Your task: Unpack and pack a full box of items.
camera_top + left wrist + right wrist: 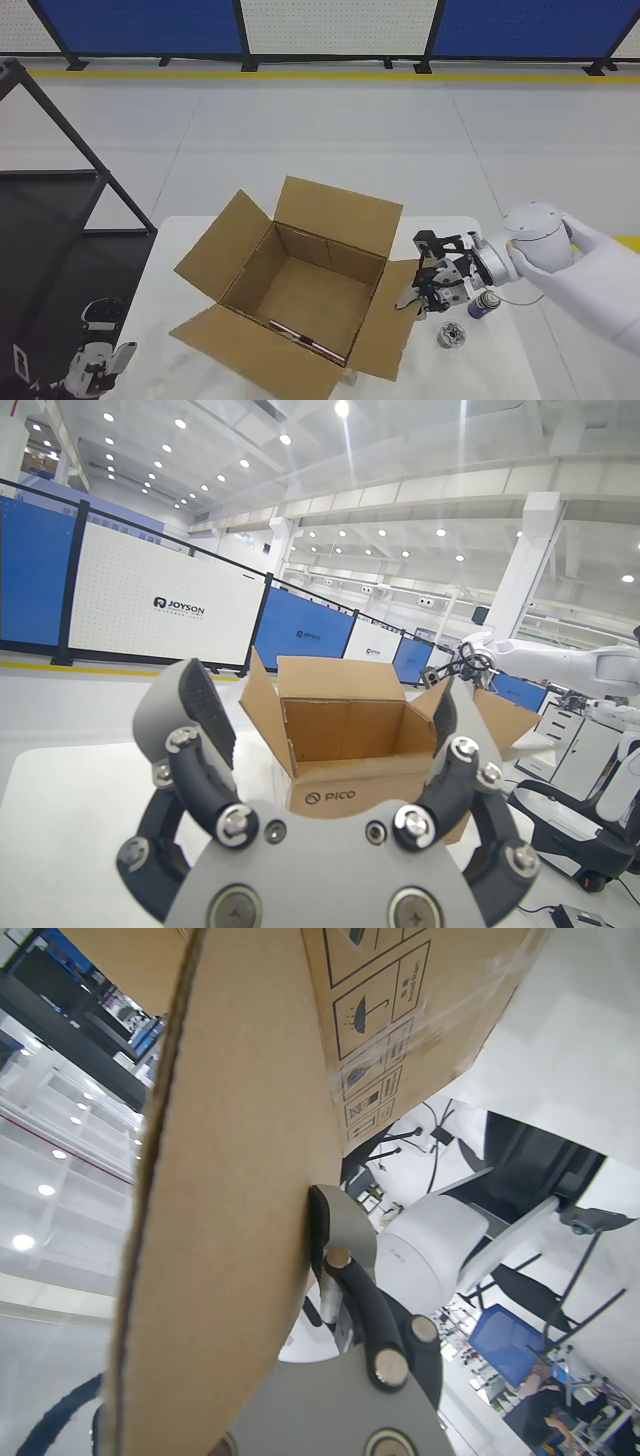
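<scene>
An open cardboard box (310,290) stands on the white table (500,370), all flaps spread. Its bottom looks bare except for a thin dark strip (305,340) along the near wall. My right gripper (425,290) is at the box's right flap (225,1178). The flap runs between its fingers, one pad (317,1218) presses the cardboard, and the other finger is hidden behind it. My left gripper (320,690) is open and holds nothing. It sits low at the table's left corner (95,365), facing the box (350,730).
A small blue can (485,303) and a small metal piece (452,335) stand on the table right of the box, close under the right arm. A black rack (50,250) stands left of the table. Blue and white fence panels (340,25) line the far floor.
</scene>
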### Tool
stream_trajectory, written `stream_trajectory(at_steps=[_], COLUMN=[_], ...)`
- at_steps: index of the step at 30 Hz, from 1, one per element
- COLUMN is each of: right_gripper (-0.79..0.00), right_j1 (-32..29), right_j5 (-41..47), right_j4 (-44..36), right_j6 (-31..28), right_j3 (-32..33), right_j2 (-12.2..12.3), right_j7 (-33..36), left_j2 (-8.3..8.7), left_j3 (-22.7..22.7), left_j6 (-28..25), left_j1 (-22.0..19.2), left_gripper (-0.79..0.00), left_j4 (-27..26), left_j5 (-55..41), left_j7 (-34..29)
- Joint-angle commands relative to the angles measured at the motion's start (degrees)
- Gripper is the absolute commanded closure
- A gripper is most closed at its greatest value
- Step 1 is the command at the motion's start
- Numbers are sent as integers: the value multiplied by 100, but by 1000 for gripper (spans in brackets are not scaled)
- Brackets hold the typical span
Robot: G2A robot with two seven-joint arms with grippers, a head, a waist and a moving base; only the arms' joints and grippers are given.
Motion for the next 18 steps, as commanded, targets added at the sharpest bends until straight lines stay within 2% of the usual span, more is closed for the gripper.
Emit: stream_trajectory(at_steps=[1,7,18], right_gripper=[0,0,0], right_j1=[-41,-96,-14], right_j5=[-36,47,-585], right_j4=[119,266,589], right_j6=[-56,-80,-450], right_j3=[0,0,0], right_j2=[-18,-138,-330], right_j7=[61,85,456], left_j2=[0,0,0], left_j3=[0,0,0], left_j6=[-1,-1,-1], left_j1=[0,0,0], left_gripper=[-785,-785,-785], left_j4=[0,0,0], left_j5=[-1,-1,-1], left_j7=[0,0,0])
